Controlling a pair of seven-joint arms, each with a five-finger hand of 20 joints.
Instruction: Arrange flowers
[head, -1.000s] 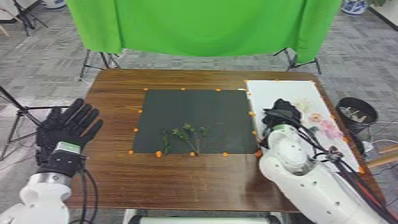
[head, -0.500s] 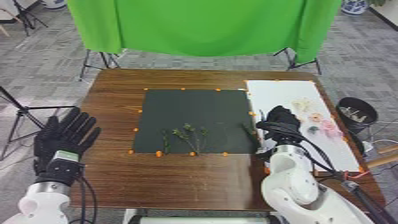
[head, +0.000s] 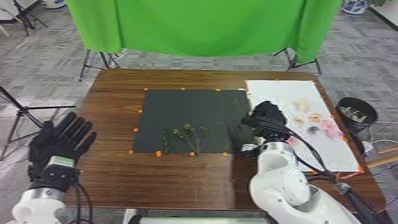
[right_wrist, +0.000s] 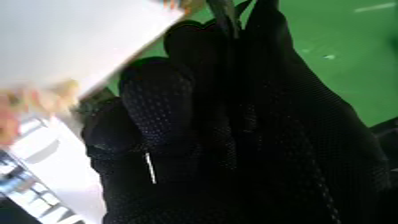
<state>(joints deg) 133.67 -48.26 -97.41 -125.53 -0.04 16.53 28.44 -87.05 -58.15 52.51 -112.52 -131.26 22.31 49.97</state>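
Right hand (head: 269, 120) pinching a green stem (right_wrist: 224, 16) above the seam between black mat (head: 182, 107) and white board (head: 280, 92).
In the head view the hand is right of centre, its thumb and fingers closed on the stem; the left hand (head: 55, 147) is spread, fingers straight, at the left of the frame beside the brown table (head: 169, 182). Leafy sprigs (head: 187, 134) lie at the mat's near edge, just below the centre of the frame. Pink flowers (head: 330, 127) and pale flowers (head: 303, 105) lie on the board, at the right.
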